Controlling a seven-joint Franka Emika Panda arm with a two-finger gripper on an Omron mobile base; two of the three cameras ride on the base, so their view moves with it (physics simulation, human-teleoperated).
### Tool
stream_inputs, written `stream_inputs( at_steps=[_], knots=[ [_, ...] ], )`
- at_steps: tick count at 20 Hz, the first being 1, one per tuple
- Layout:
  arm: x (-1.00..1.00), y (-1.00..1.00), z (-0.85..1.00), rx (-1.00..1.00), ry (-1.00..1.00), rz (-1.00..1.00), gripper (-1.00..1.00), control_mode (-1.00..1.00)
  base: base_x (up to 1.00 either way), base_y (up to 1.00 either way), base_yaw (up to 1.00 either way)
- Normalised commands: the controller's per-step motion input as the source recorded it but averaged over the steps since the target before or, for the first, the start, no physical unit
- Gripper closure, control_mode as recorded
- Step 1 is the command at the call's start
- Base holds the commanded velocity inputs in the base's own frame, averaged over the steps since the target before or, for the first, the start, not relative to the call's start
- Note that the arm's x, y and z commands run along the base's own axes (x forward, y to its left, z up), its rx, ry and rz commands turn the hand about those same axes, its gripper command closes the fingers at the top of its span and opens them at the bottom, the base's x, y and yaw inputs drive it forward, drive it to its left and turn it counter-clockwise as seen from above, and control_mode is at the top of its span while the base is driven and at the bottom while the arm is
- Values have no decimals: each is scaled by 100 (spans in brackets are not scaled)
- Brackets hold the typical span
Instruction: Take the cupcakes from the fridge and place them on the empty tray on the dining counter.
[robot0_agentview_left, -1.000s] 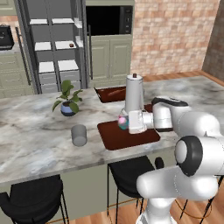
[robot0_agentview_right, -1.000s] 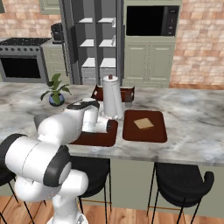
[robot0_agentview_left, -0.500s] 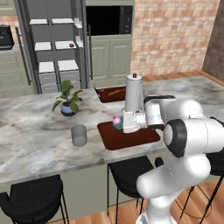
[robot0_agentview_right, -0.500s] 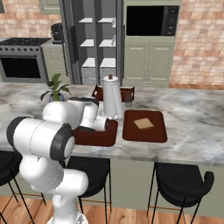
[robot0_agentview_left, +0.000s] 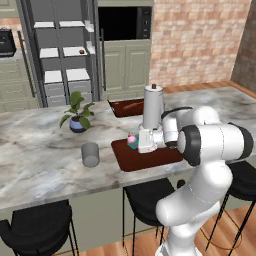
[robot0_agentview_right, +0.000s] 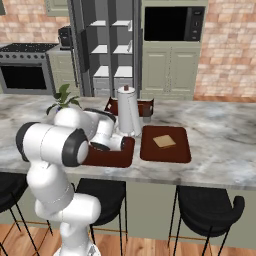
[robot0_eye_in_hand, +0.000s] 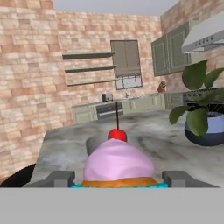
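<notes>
A tiny cupcake (robot0_agentview_left: 131, 139) with pink frosting, a red cherry and a teal wrapper sits between my gripper's (robot0_agentview_left: 134, 144) fingers, just over the far left part of the empty reddish-brown tray (robot0_agentview_left: 150, 157) on the dining counter (robot0_agentview_left: 40, 150). In the hand view the cupcake (robot0_eye_in_hand: 118, 162) spans the gap, its wrapper touching both fingertips (robot0_eye_in_hand: 57, 177), so the gripper (robot0_eye_in_hand: 118, 180) is shut on it. From the right, my own arm hides the hand above the tray (robot0_agentview_right: 111, 157). The fridge (robot0_agentview_left: 60, 55) stands open at the back, its white shelves showing.
A paper-towel roll (robot0_agentview_left: 152, 107) stands right behind the tray. A grey cup (robot0_agentview_left: 90, 154) and a potted plant (robot0_agentview_left: 76, 117) are to its left. A second tray (robot0_agentview_right: 165, 144) with tan food lies to its right, another (robot0_agentview_left: 127, 106) behind the roll. Black stools (robot0_agentview_left: 40, 232) line the near edge.
My arm has folded in closer, and the hand has carried the cupcake slightly left and down over the tray. The grip on the cupcake is unchanged.
</notes>
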Motion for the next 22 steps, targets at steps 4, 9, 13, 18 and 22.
stream_inputs(
  at_steps=[4,9,13,18,22],
  knots=[
    [17,0,-7,0,-1,0,100,-100,0,0,0],
    [10,0,-15,0,-2,0,100,-100,0,0,0],
    [8,0,-21,0,-2,0,100,-100,0,0,0],
    [13,0,-16,0,0,0,100,-100,0,0,0],
    [29,0,-12,0,0,0,100,-100,0,0,0]
  ],
)
